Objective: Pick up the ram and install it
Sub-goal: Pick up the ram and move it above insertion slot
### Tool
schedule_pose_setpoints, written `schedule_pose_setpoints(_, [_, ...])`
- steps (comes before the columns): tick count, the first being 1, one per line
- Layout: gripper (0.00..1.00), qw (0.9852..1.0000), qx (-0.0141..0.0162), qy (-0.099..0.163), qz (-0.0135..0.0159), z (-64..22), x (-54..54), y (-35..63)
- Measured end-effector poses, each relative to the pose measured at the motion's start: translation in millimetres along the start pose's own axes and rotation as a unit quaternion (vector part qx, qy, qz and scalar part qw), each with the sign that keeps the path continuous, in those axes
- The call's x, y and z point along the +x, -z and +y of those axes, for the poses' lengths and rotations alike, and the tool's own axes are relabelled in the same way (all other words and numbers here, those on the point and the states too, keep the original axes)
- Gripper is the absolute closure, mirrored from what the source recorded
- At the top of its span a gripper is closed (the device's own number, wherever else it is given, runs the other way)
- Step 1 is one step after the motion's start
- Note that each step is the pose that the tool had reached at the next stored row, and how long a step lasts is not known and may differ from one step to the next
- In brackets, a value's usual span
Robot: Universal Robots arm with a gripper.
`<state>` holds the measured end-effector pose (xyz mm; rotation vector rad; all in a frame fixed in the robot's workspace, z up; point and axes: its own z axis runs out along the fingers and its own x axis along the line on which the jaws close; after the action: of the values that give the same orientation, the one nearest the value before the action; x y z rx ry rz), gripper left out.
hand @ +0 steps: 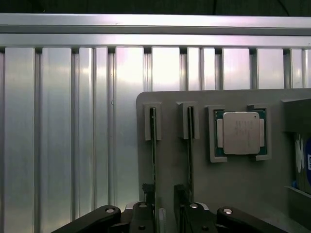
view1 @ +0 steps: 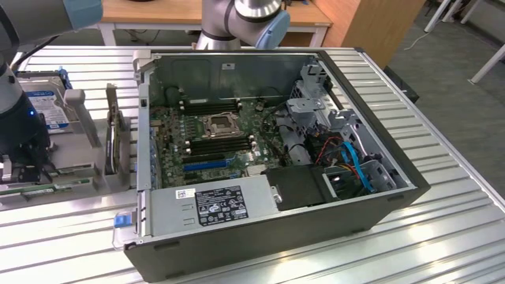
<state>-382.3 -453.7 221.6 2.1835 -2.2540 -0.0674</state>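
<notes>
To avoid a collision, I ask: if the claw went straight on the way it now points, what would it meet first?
Most likely the ram, standing on edge in the grey holder just ahead of the open claw. Depth is unclear; a second stick stands beside it.

- No word, brand or number can be read anywhere
- A black label (view1: 222, 205) with white print and small symbols is seen on the grey power supply (view1: 170, 214); its lines are too fine to be read
- A small white sticker (view1: 184, 193) is set just beside that label; its marking cannot be made out
- A blue-and-white label (view1: 47, 110) is carried by the hard drive (view1: 38, 87); its print is unreadable
- Faint engraving is seen on the metal lid of the processor (hand: 241, 132); no characters can be told
</notes>
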Motion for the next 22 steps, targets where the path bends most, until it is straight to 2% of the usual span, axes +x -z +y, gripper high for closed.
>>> schedule_pose_setpoints(13, [0.71,1.0000,0.0001,0.000,-0.0001,-0.1,2.4,-0.1])
schedule_pose_setpoints(22, [0.71,1.0000,0.0000,0.000,-0.0001,-0.4,2.7,-8.9])
